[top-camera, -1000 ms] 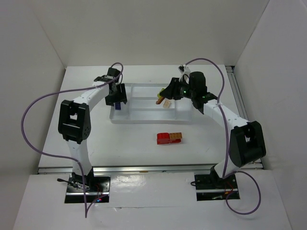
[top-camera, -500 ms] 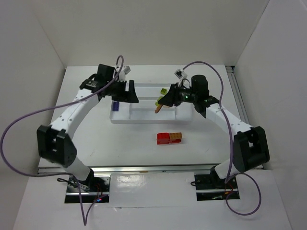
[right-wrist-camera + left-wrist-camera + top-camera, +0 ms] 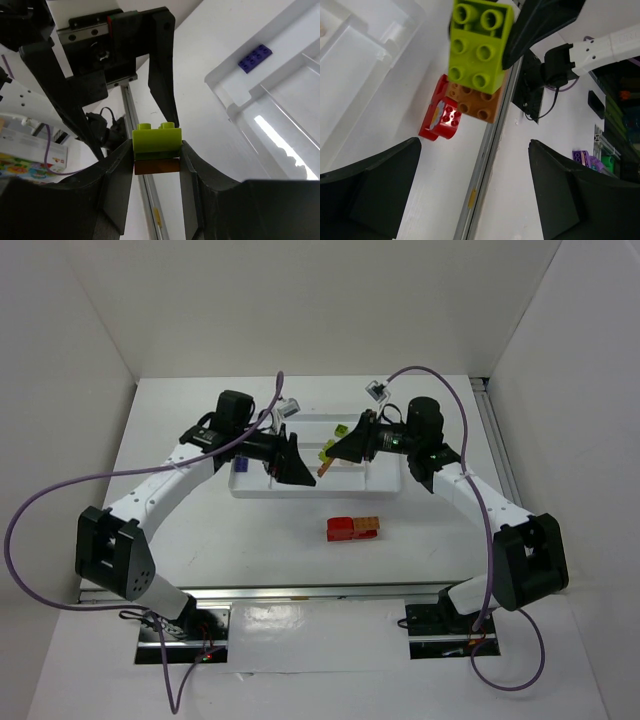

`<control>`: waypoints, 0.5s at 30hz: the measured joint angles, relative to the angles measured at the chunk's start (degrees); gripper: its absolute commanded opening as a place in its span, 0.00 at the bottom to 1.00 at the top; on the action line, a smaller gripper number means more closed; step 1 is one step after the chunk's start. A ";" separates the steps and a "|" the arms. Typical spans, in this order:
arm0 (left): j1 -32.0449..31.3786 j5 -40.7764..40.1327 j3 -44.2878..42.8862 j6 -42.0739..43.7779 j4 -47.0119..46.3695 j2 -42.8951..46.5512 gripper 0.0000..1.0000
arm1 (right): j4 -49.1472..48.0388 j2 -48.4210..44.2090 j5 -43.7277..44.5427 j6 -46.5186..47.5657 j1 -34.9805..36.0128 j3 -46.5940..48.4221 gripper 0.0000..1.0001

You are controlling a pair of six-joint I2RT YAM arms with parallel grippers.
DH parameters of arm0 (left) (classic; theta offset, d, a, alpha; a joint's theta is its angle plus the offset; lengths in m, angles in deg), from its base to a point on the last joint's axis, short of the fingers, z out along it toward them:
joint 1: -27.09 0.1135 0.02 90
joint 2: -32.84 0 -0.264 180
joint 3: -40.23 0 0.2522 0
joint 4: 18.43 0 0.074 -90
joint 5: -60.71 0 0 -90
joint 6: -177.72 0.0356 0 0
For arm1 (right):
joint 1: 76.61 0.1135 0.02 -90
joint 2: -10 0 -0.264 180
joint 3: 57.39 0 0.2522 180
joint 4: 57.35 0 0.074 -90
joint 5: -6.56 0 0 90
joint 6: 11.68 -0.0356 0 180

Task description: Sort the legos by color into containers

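My right gripper [image 3: 333, 453] is shut on a lime green lego [image 3: 327, 449] stacked on an orange one, held above the white tray [image 3: 300, 488]. In the right wrist view the stack [image 3: 156, 145] sits between my fingers [image 3: 117, 175]. My left gripper [image 3: 292, 464] is open and empty, facing the stack from the left; its fingers [image 3: 162, 65] show beyond it. The left wrist view shows the lime lego's studs [image 3: 479, 47]. A red and orange pair [image 3: 353, 528] lies on the table in front of the tray. A purple lego [image 3: 240, 465] lies in the tray's left compartment.
Another lime green lego [image 3: 342, 430] lies in a rear compartment of the tray. The tray's dividers [image 3: 280, 100] and rims stand raised. A metal rail [image 3: 485, 175] runs along the table's near edge. White walls close in the table on three sides.
My left gripper swung right from the tray's left end, leaving the purple lego there, and now faces the held stack. My right gripper shifted slightly left with the stack.
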 measured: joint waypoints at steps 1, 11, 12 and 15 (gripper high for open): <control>-0.46 0.13 0.00 0.00 -0.44 0.00 1.00 | -0.55 0.00 -0.22 -0.50 0.00 0.00 0.00; -2.19 2.10 1.25 -7.17 -12.04 -0.24 0.98 | -4.59 0.00 -1.68 -4.17 0.00 0.00 0.00; -2.23 2.08 1.73 -7.78 -13.33 -0.24 0.98 | -4.76 0.00 -1.88 -4.37 0.00 0.00 0.00; -2.54 2.16 2.38 -10.10 -16.20 -0.66 0.95 | -5.07 0.00 -2.12 -4.83 0.00 0.00 0.00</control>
